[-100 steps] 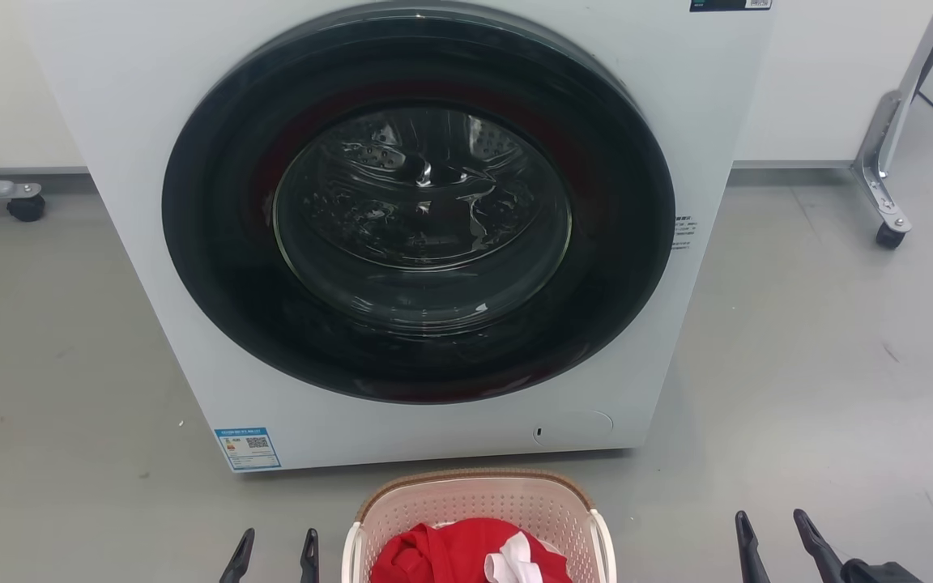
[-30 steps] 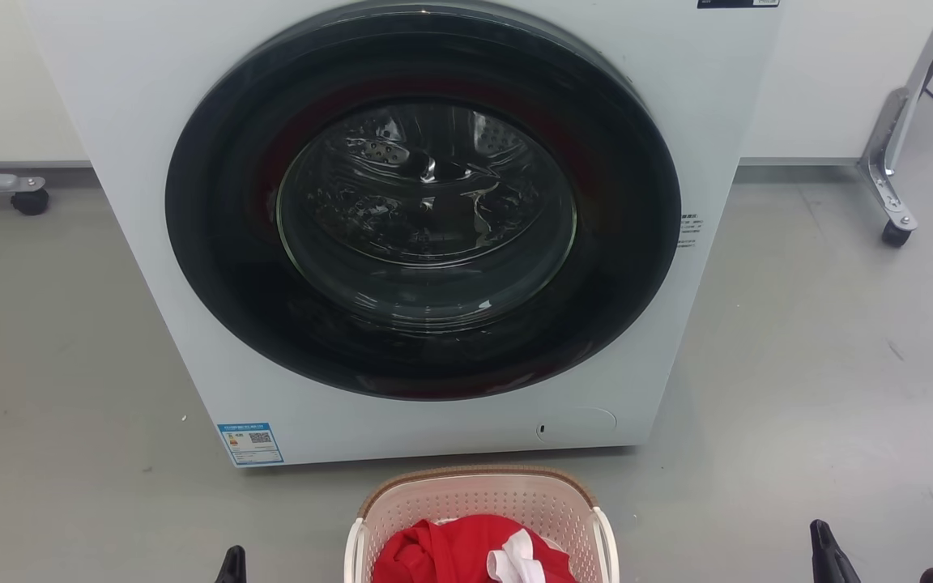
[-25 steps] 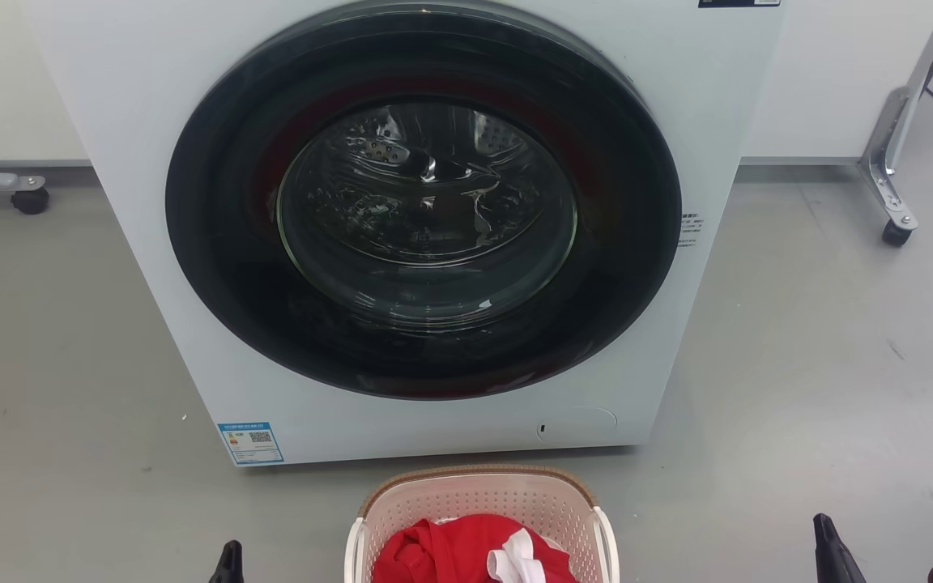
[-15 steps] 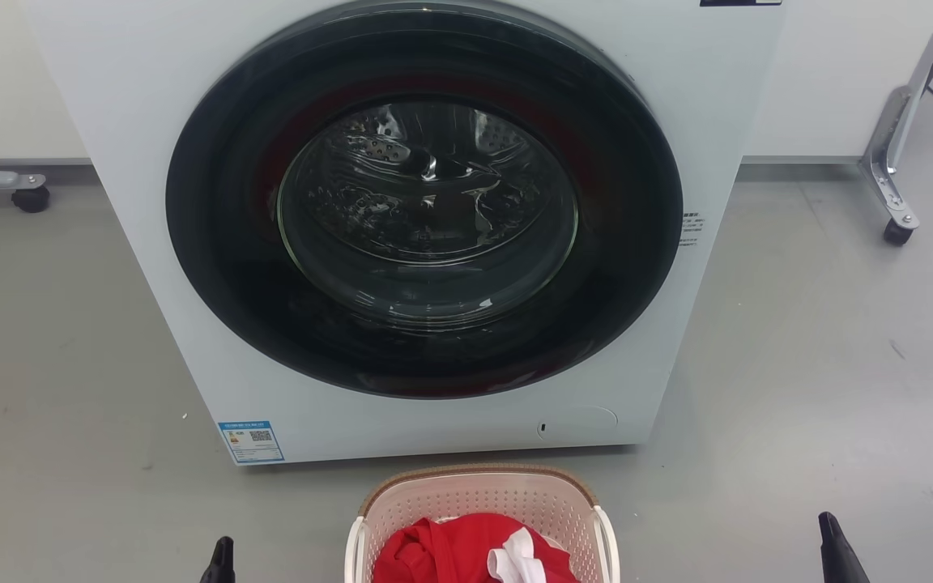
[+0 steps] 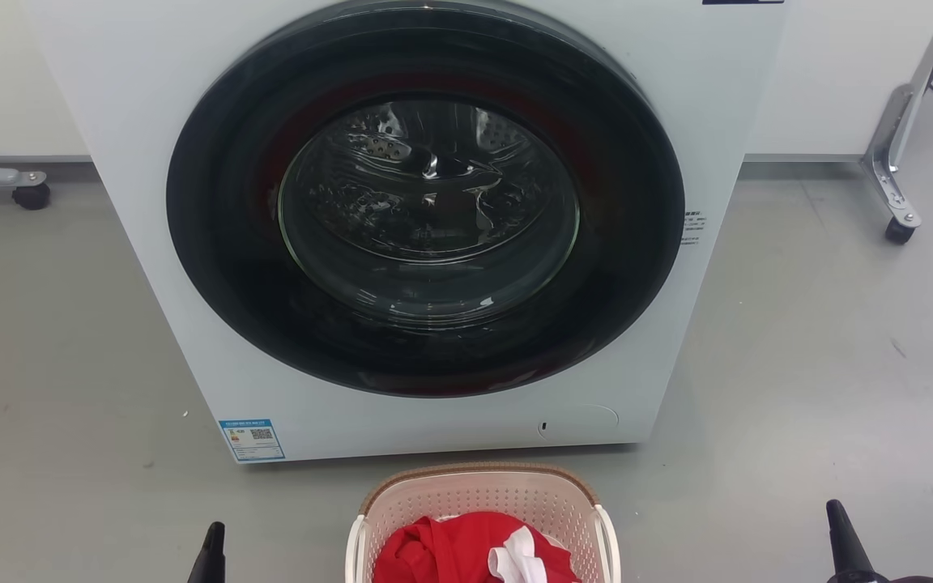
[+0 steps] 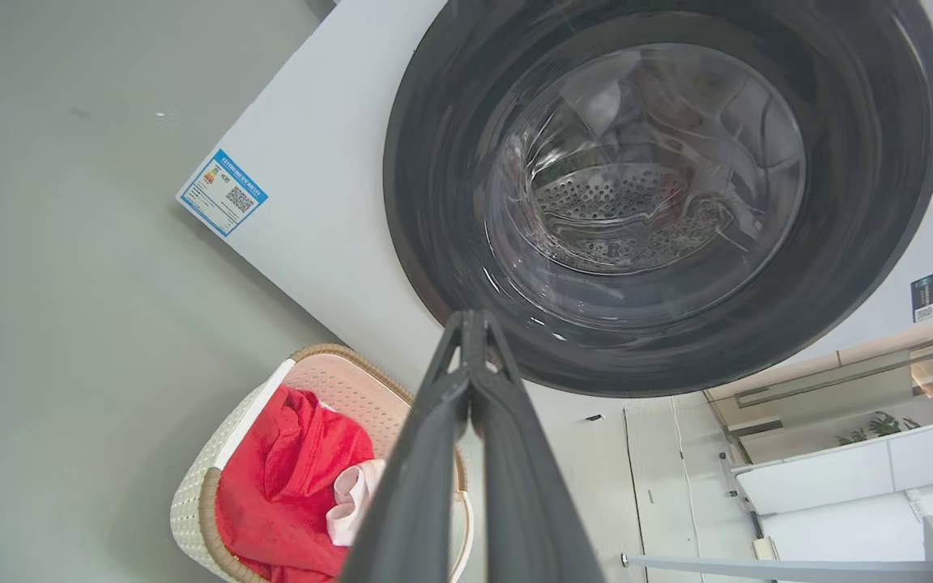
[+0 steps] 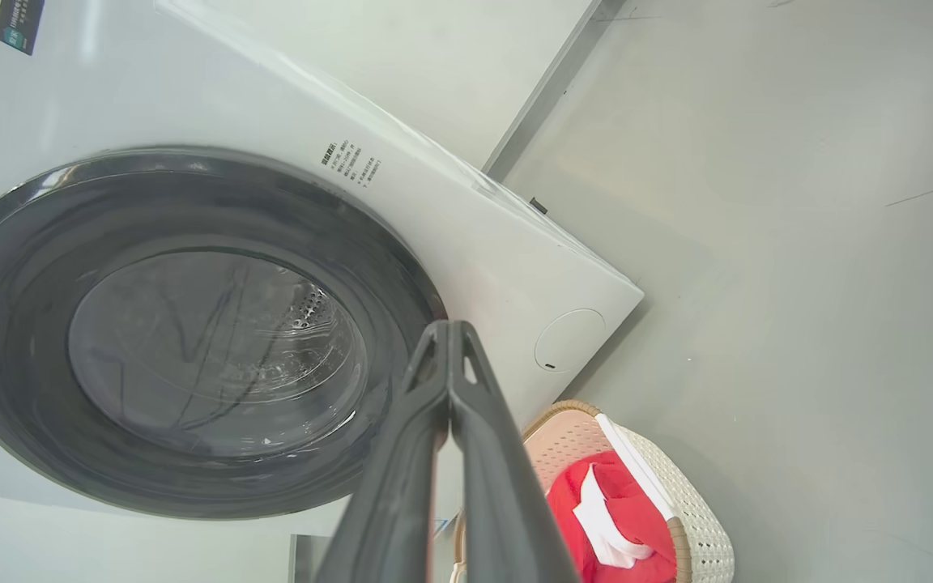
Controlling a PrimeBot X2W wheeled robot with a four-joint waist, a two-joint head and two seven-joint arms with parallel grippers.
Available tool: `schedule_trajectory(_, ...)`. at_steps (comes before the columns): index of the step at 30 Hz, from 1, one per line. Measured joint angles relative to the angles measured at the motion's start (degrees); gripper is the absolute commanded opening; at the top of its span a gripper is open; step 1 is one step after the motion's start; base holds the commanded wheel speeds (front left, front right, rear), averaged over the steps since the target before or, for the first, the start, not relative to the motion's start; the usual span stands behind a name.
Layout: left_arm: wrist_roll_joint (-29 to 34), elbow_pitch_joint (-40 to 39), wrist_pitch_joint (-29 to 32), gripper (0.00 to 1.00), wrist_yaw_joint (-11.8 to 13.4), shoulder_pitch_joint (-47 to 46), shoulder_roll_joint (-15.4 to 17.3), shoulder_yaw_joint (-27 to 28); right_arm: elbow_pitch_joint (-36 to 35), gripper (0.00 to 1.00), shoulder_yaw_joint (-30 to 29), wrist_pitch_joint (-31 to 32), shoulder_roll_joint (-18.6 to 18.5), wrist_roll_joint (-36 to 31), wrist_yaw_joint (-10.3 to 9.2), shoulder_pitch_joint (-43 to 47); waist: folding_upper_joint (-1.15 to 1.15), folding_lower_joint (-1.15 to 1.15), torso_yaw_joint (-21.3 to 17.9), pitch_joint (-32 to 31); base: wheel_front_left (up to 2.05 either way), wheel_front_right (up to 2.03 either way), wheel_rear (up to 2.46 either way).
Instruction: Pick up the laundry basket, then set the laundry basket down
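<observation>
Both jaws were pressed shut on nothing: left gripper (image 6: 470,324), right gripper (image 7: 449,330), tips meeting in wrist views. Laundry basket (image 5: 479,494), holding red cloth (image 5: 450,551), stood on floor (image 5: 70,364) just before washer (image 5: 426,202). Head view placed grippers flanking it, apart, fitting a coming lift or a finished set-down.

The basket (image 5: 483,506), cream perforated plastic with a brown woven rim and white handles, stands upright on the floor (image 5: 70,364), holding red and white laundry (image 5: 466,551).
</observation>
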Motion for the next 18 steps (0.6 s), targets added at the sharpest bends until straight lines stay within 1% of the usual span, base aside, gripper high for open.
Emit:
schedule_trajectory(4,-2.01,0.22,0.54,0.0,-0.51,-0.16,-0.2,0.54,0.11,0.0,-0.66,0.57,0.34,2.38,0.43,-0.14,0.0,0.0,0.02,0.04,0.0,0.0,0.0)
schedule_trajectory(18,-12.57,1.21,3.5,0.0,-2.47,-2.02,-0.73,3.46,0.77,0.0,-3.82,3.49,1.62,12.83,2.24,-1.32,0.0,0.0,0.12,0.22,0.0,0.0,0.0)
